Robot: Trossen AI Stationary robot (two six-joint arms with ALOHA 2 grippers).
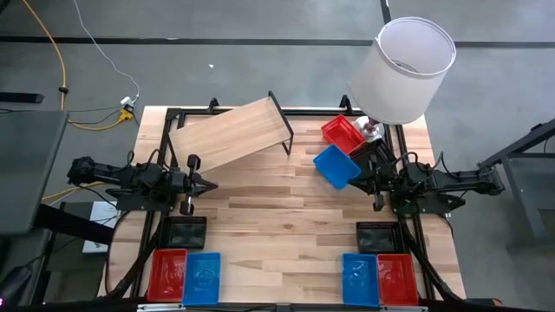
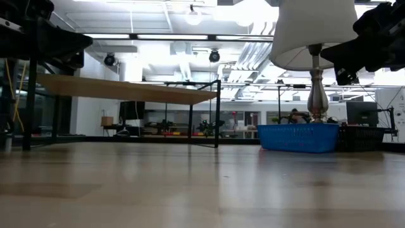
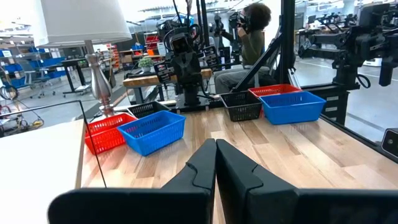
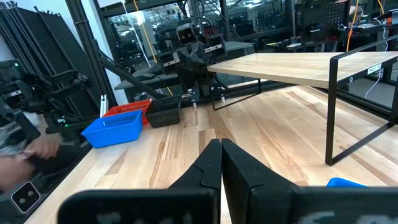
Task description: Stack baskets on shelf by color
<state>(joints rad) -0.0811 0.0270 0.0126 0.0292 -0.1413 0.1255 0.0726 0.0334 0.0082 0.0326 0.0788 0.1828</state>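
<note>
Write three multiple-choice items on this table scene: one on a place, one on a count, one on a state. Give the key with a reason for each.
1. Where is the shelf?
A. at the table's far edge, left of the lamp
B. at the near right corner
C. under the lamp

2. How many blue baskets show in the high view?
A. one
B. three
C. five

3. How do the left gripper and right gripper stand?
A. both open
B. both shut and empty
C. each shut on a basket

Key:
1 A: the plank lies far and left of the lampshade.
2 B: one by the lamp, one near left, one near right.
3 B: each wrist view shows its fingers together, nothing between.
</note>
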